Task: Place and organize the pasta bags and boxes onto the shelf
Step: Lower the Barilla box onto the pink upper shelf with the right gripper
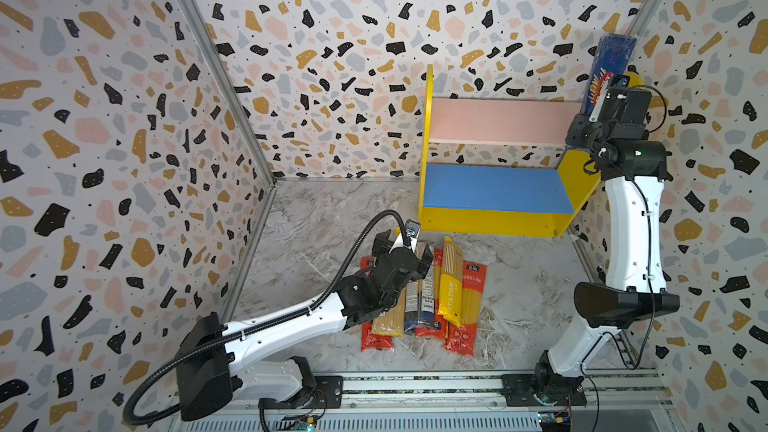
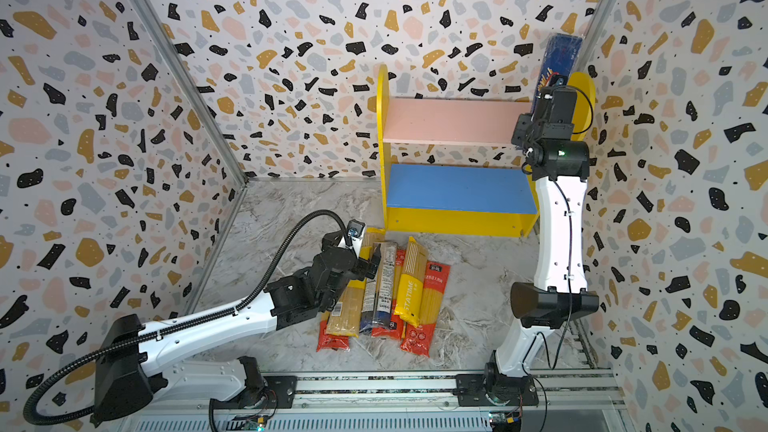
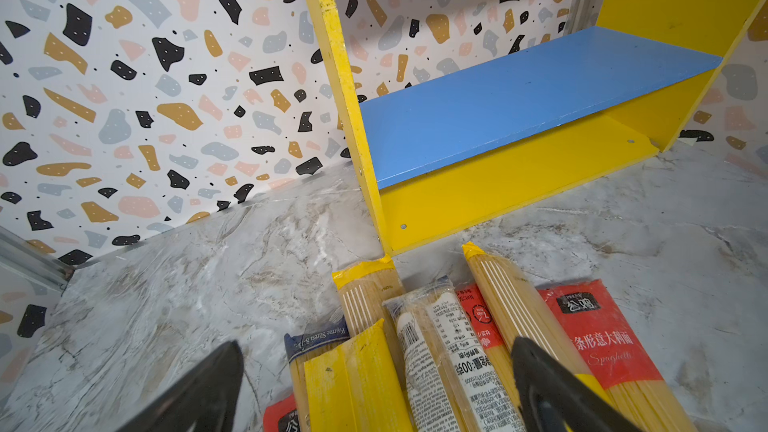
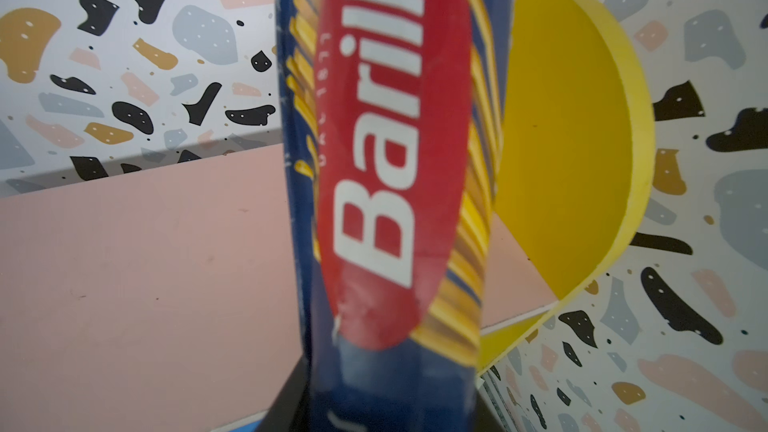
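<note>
Nearest the viewer, a heap of long spaghetti packs (image 1: pixel 424 297) is lying on the marble tabletop (image 1: pixel 519 284). They are lying side by side and partly overlapping, with their ends pointing toward the shelf. The left hand (image 3: pixel 376 351) is hovering well above the heap's left part, fingers spread wide and gripping nothing. The wrist view shows a yellow pack and a clear pack lying in the gap. That stance looks chosen to straddle one narrow pack across its width.

Just behind the heap, the shelf (image 1: pixel 428 118) is standing against the back wall, with its blue board (image 1: pixel 494 189) and pink board (image 1: pixel 498 118) both bare.

Farthest away, at the pink board's right end, the right hand (image 1: pixel 602 91) is clamping the lower part of a blue Barilla pack (image 1: pixel 615 56), jaws narrowed onto it. The pack is rising nearly upright, leaning slightly, beside the yellow side (image 4: pixel 582 118), probably so it can stand against that panel. Whether its foot is touching the board is hidden.
</note>
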